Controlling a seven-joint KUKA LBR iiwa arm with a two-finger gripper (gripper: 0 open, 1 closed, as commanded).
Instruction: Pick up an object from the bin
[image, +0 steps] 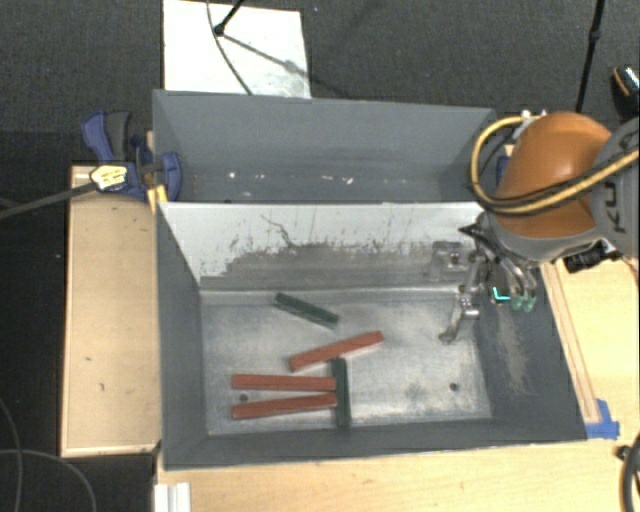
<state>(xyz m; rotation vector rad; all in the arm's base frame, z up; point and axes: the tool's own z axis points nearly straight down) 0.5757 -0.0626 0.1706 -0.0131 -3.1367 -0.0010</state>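
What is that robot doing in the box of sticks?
A robot arm reaches into the grey bin from the right. Its gripper hangs low by the bin's right side, over bare floor. Three reddish sticks and two dark green sticks lie on the floor away from it, none picked up yet.

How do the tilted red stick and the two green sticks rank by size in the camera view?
1. Tilted red stick: clearly the longest.
2. Upper green stick and lower green stick: they look about alike, so I can't rank them.
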